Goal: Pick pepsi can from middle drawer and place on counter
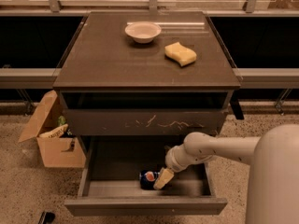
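We were at the grasp: the pale gripper (161, 178) was against the dark-blue pepsi can (148, 176) in the grey-brown middle drawer (145, 205) (lower centre). Whether it clasped the can, we could not tell. Next called for making sure of the grip before any lifting.

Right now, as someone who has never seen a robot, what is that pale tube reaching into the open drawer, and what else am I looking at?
The pale tube is the robot's arm. The single camera looks down at a drawer cabinet from the front. At the arm's tip is the gripper, the part that grasps. It is down inside the open middle drawer, right against a small blue pepsi can on the drawer floor. I cannot tell whether it has hold of the can. On the counter above sit a pale bowl and a yellow sponge. A cardboard box stands on the floor beside the cabinet.
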Robot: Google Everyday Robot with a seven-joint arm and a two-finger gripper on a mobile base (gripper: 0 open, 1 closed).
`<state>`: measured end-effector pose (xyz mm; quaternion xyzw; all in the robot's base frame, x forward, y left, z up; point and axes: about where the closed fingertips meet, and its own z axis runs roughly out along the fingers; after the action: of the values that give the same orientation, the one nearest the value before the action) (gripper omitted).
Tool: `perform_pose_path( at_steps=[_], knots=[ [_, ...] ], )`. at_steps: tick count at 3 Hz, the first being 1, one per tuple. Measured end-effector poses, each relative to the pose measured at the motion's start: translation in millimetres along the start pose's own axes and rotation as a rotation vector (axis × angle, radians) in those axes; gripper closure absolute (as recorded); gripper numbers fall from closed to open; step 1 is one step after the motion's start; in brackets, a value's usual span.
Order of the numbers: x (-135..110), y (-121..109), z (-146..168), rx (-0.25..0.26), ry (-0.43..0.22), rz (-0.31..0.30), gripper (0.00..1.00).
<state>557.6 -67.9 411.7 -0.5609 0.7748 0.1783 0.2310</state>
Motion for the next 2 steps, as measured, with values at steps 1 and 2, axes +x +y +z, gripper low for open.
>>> perform_pose_path(
  at_steps=[1, 2],
  knots=[
    [2, 2, 17, -0.003, 0.036, -0.004, 0.00],
    [4, 4, 30, -0.010, 0.059, -0.006, 0.00]
  ],
)
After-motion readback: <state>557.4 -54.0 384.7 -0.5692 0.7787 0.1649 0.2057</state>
